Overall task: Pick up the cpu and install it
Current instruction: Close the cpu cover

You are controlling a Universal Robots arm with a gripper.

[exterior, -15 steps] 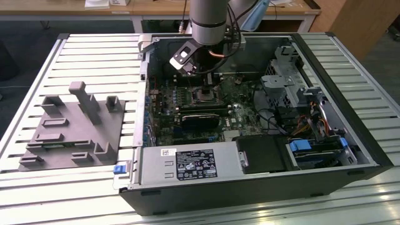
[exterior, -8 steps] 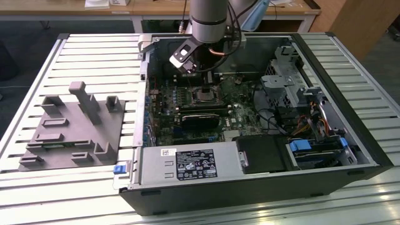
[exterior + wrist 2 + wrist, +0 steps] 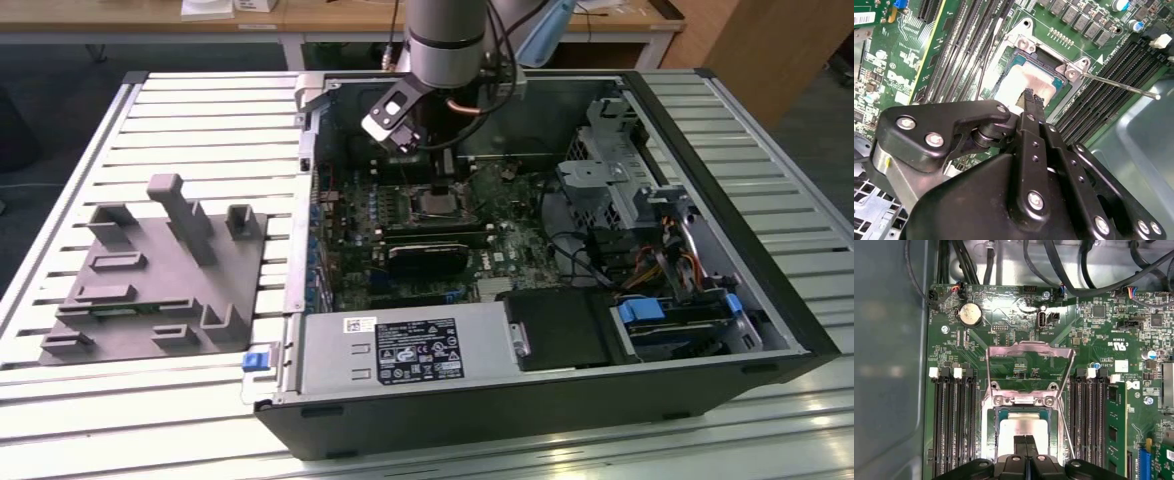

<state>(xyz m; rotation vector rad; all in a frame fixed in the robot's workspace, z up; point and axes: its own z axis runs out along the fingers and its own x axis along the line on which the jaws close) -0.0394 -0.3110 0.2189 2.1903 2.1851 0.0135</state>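
Pincer (image 3: 1032, 98): the fingers are pressing together, closed on nothing. The tips are hanging right over the cpu (image 3: 1016, 82); I cannot tell whether they are touching it or sitting just clear.

The cpu is lying flat in the socket (image 3: 987, 432) with its pale top facing up. My reading is that it is already seated and the shut tips are there to bear on it rather than carry it.

The load plate (image 3: 1029, 347) is standing open beyond the chip, leaving the socket free. The thin lever (image 3: 1124, 86) is sticking out unlatched across the memory slots (image 3: 951, 425), so the clamp is not yet closed.

In the exterior view the case (image 3: 534, 415) is lying on its side on the slatted bench (image 3: 200, 110), so the board is facing upward for the arm. The socket is sitting toward 10 o'clock from the case's middle. The grey tray (image 3: 147, 290) is resting at 9 o'clock of the case, close beside it.
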